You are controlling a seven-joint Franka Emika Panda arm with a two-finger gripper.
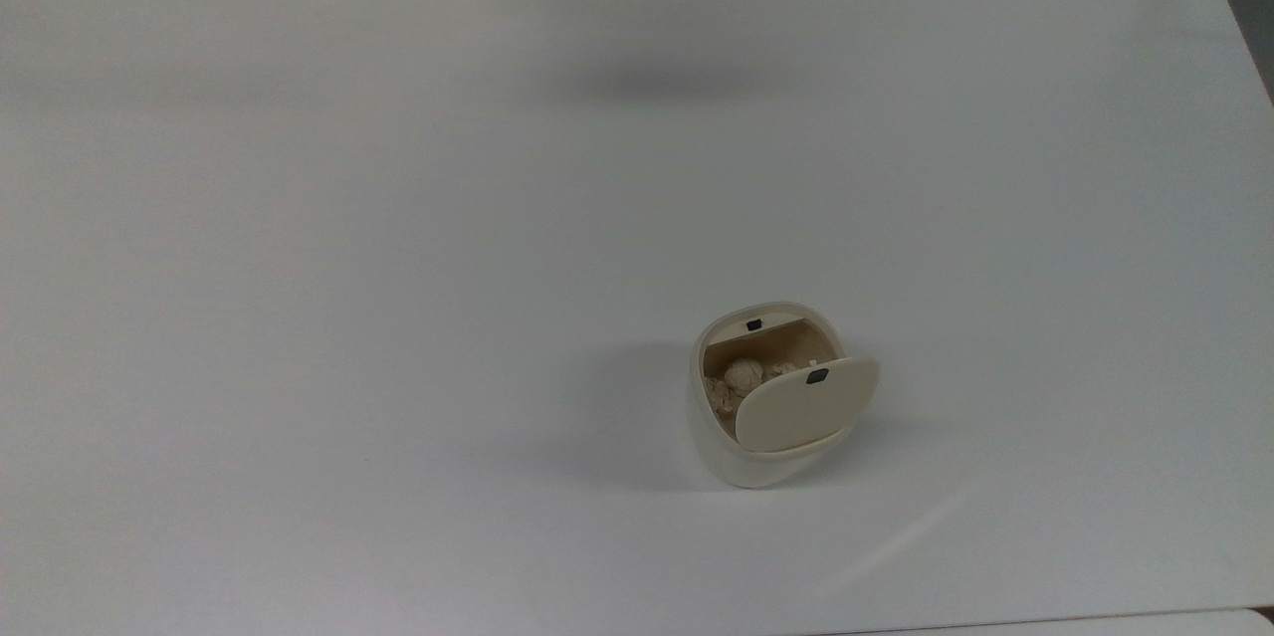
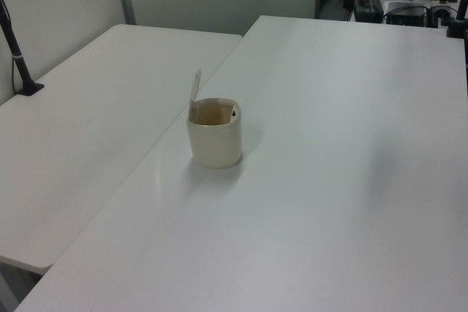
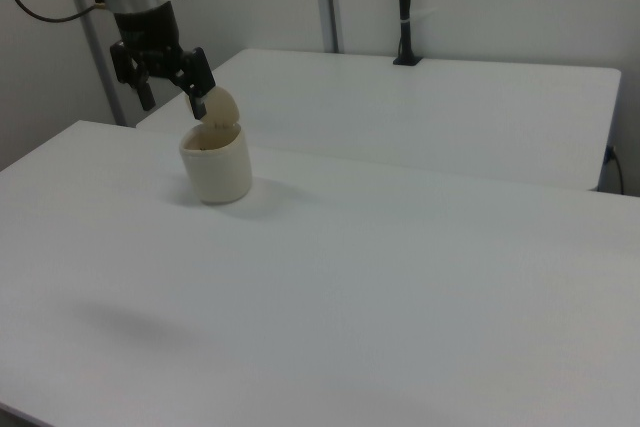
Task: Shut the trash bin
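Fingers (image 3: 196,74) of the gripper (image 3: 172,83) stand spread apart with nothing between them, seen in the right view high above the table (image 1: 398,218). The trash bin (image 1: 742,447) stands toward the top view's lower edge of the table, its lid (image 1: 801,407) upright and crumpled paper (image 1: 742,375) inside. The approach is the step in hand; next, the gripper should likely descend behind the lid and push it down until it latches.
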